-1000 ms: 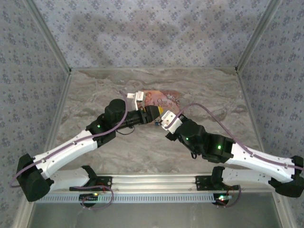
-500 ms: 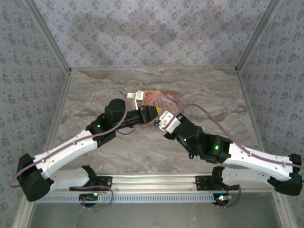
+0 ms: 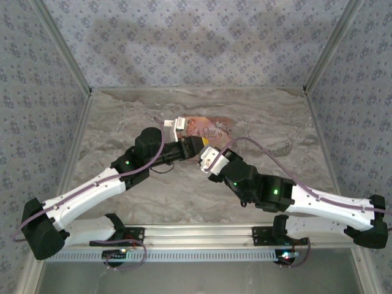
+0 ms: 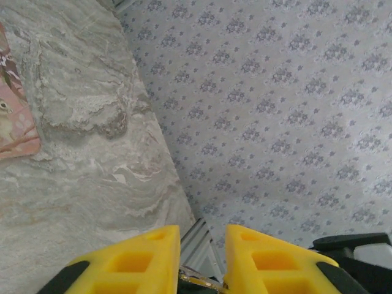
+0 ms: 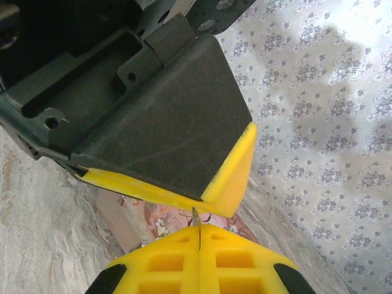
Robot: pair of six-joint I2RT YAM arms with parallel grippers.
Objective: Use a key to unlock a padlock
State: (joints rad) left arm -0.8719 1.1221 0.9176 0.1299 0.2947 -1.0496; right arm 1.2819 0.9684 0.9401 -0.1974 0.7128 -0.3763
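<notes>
My left gripper hangs just in front of the pink box. Its yellow fingers stand a little apart, closing on a small metal-edged piece low between them, the key, most of it hidden. My right gripper sits right beside the left one. In the right wrist view its pads are pressed together on the key, a thin silvery sliver. The key points up to the yellow edge of the left gripper's dark finger. Where its tip goes between the left gripper's fingers is hidden behind that finger.
A flat pink printed box lies on the marble-patterned table just beyond both grippers, also under them as the pink box and at the left edge as the pink box. Patterned walls close in the back and sides.
The right arm has slid slightly left, its gripper still beside the left gripper. The left gripper's fingers have drawn closer together. The left arm has barely moved.
</notes>
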